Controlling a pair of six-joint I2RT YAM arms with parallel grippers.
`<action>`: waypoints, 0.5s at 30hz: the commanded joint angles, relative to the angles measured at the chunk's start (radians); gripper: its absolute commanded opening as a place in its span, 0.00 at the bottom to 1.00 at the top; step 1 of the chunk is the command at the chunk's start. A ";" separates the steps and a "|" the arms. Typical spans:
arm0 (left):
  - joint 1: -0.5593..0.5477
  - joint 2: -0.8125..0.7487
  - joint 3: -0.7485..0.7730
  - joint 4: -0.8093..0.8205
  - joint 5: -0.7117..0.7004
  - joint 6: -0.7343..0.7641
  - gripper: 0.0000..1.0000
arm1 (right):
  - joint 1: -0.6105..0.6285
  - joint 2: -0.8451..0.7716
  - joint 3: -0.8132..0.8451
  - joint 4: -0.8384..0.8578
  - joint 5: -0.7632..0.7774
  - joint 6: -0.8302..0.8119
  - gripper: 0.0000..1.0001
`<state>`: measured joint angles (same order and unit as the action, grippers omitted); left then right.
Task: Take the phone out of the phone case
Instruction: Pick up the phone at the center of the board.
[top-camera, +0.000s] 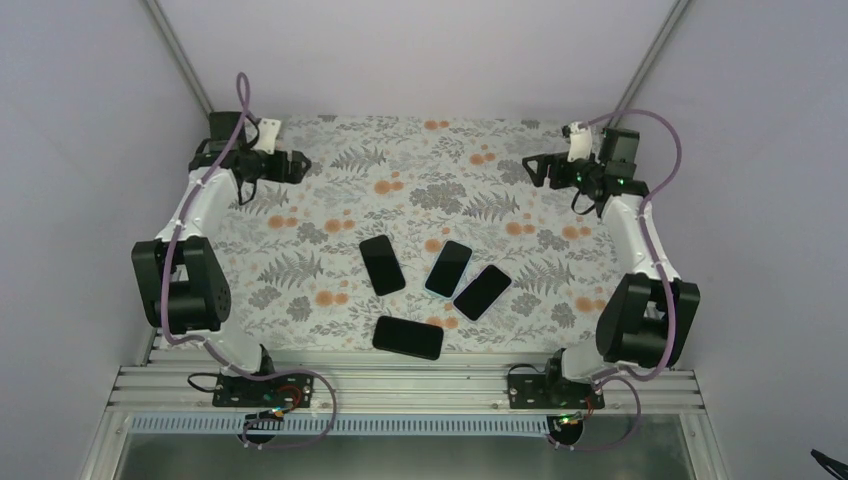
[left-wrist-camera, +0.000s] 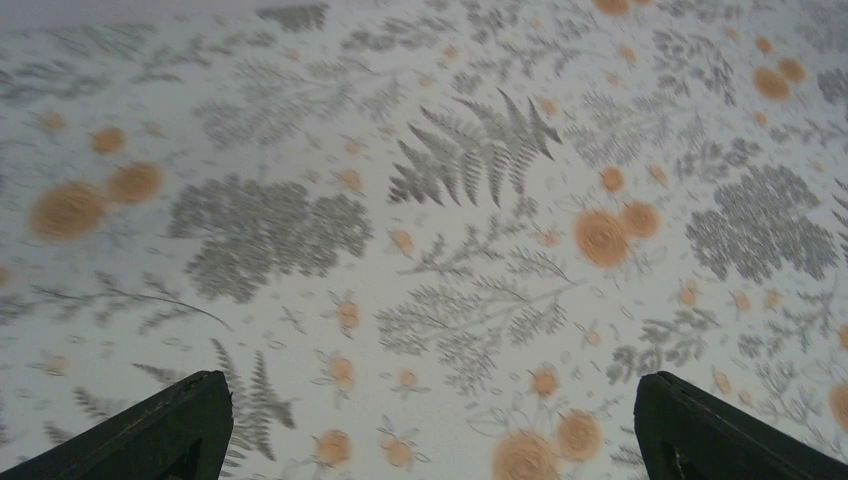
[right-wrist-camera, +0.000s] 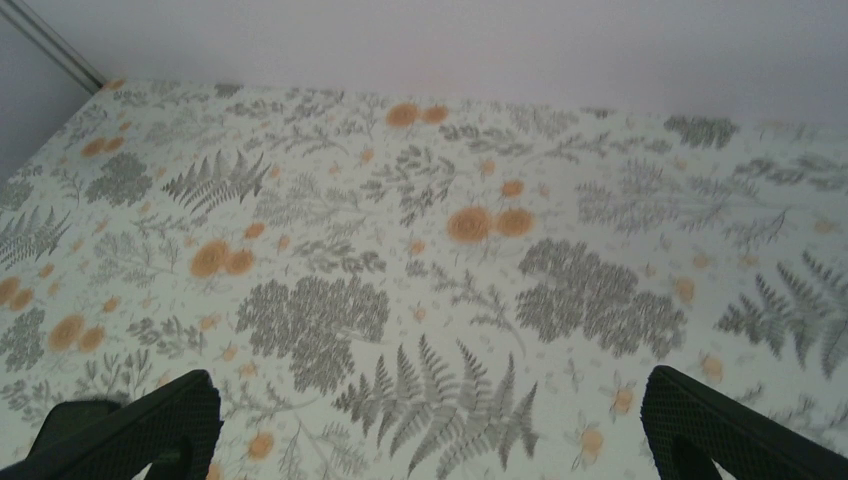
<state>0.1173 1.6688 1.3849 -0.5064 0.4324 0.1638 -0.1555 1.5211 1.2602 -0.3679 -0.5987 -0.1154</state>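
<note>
Risk: wrong pick. 4 flat black rectangular phone slabs lie clustered mid-bench toward the near edge: left slab (top-camera: 382, 264), middle slab (top-camera: 448, 268), right slab (top-camera: 482, 292), near slab (top-camera: 408, 337). Cannot tell which is cased. They lie flat and close, so fingers may slip or shove neighbours on the floral-print bench (top-camera: 300, 230). Left end effector (top-camera: 296, 165) and right end effector (top-camera: 532, 170): both wide open, empty, at the far corners. Count: 4 slabs, 2 end effectors.
</note>
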 joint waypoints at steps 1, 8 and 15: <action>-0.042 -0.051 -0.057 0.022 0.008 0.009 1.00 | 0.026 -0.095 -0.113 0.111 0.078 0.053 0.99; -0.139 -0.107 -0.124 -0.041 0.057 0.187 1.00 | 0.048 -0.206 -0.254 0.205 0.127 0.090 0.99; -0.260 -0.184 -0.181 -0.170 0.144 0.449 1.00 | 0.055 -0.236 -0.235 0.162 0.114 0.064 0.99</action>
<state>-0.0872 1.5410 1.2388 -0.5934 0.5064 0.4198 -0.1112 1.3010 1.0016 -0.2146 -0.4892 -0.0471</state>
